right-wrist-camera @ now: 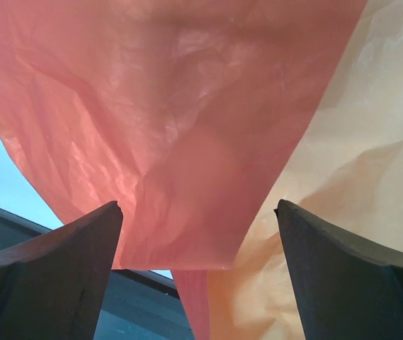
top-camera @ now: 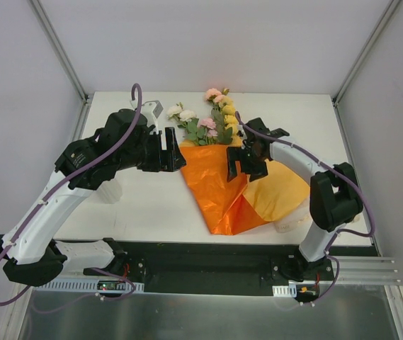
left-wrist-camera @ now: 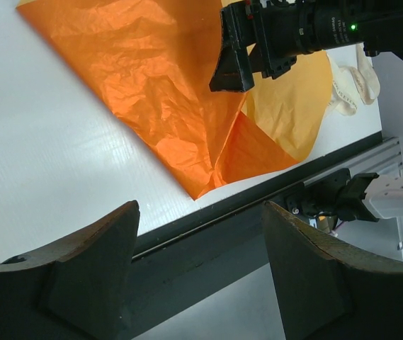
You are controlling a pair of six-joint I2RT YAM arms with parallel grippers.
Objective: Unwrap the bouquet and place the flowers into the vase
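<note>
The bouquet [top-camera: 212, 177] is lying mid-frame on the white table [top-camera: 144, 205], its orange paper [left-wrist-camera: 159, 78] cone pointing toward the bottom edge and the flowers [top-camera: 205, 124] fanning out at the top. The left gripper [top-camera: 175, 154] is hovering just beside the paper's upper left edge, fingers parted and gripping nothing. The right gripper [top-camera: 232, 164] is hanging over the paper's right side, fingers spread wide, clasping nothing.
</note>
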